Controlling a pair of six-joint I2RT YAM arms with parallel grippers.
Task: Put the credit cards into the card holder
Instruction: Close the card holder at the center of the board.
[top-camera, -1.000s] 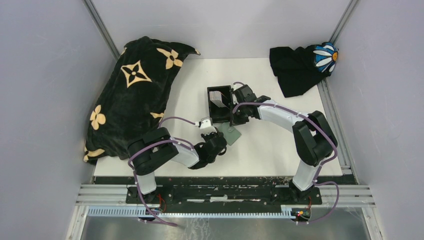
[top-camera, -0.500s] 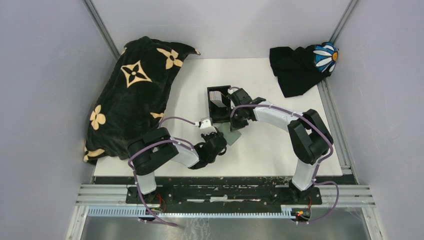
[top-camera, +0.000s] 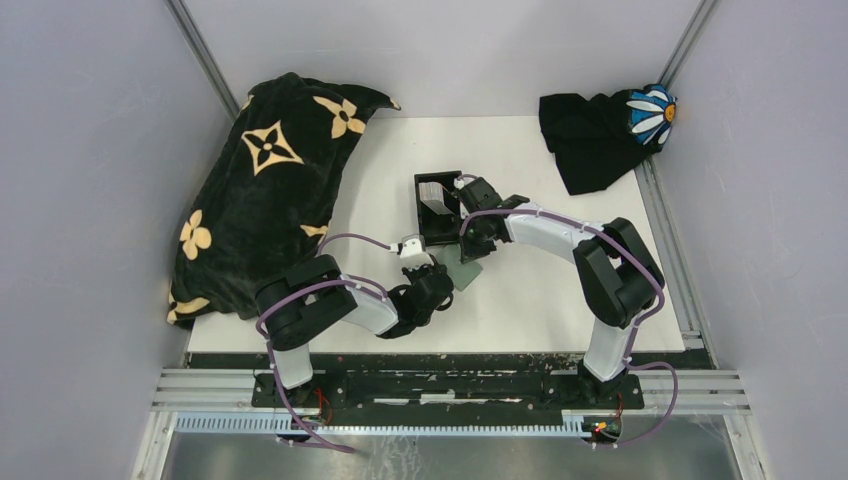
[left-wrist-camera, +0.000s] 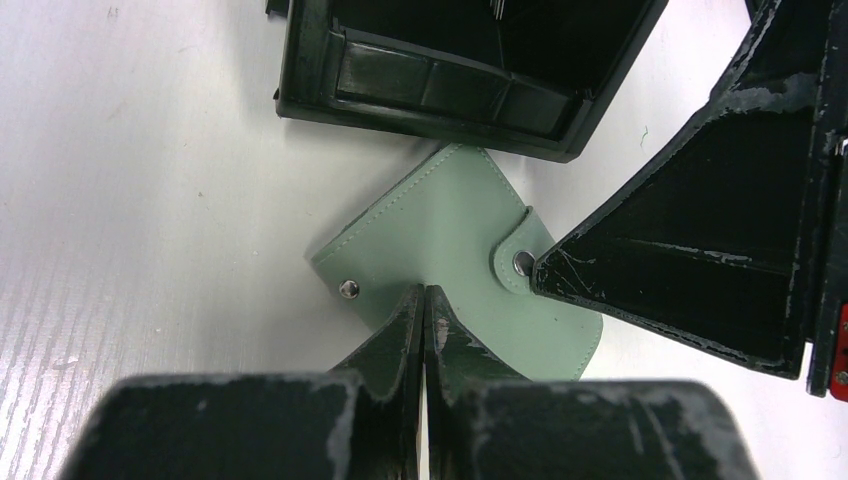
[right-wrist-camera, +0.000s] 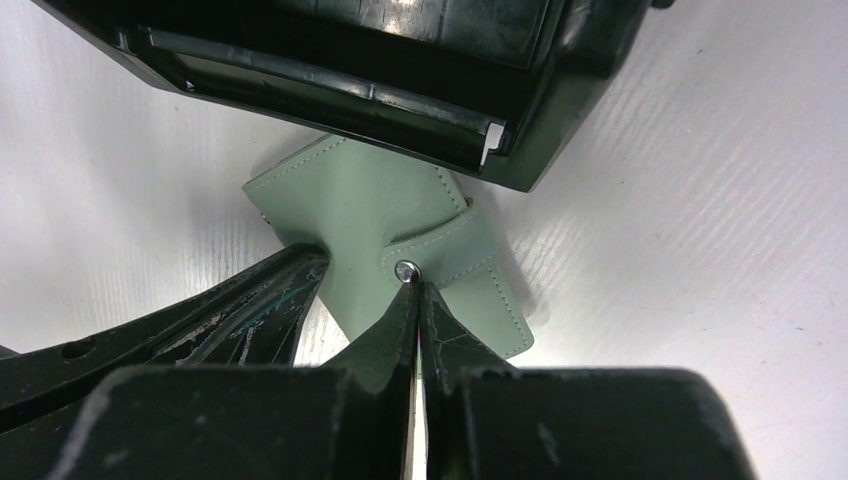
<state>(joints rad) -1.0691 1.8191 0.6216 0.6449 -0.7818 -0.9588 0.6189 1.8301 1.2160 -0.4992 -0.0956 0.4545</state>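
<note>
— Since a second ago the right gripper (right-wrist-camera: 412, 285) has come down slightly at the near side of the card holder (top-camera: 440, 176). The left arm hasn't shifted.

— Where's the holder?

— Mid-table, a black open-topped box. A few whitish credit cards (top-camera: 432, 192) stand inside it at its far end.

— And the pincers?

— Both are pressed fully together. The right gripper's tips sit at a snap stud (right-wrist-camera: 405, 268) on the tab of a pale green pouch (left-wrist-camera: 440, 220) with stitched edges. The left gripper (left-wrist-camera: 423, 295) touches the pouch's near edge with its tips. Whether either has nipped any of the material, I can't tell.

— What crowds them?

— The holder's near wall lies just beyond the pouch, whose far corner touches it. The two grippers are close together, one on each side of the pouch.

— Anything else around?

— A big black blanket (top-camera: 265, 190) with tan flowers is heaped along the left edge. A black daisy cloth (top-camera: 600, 130) lies in the far right corner. The cloth is well apart from the arms, but the blanket is right beside the left one.

— The setting?

— A white table (top-camera: 560, 290), plain grey walls (top-camera: 450, 50) on three sides, and a metal rail (top-camera: 450, 385) beneath the arm bases.
</note>
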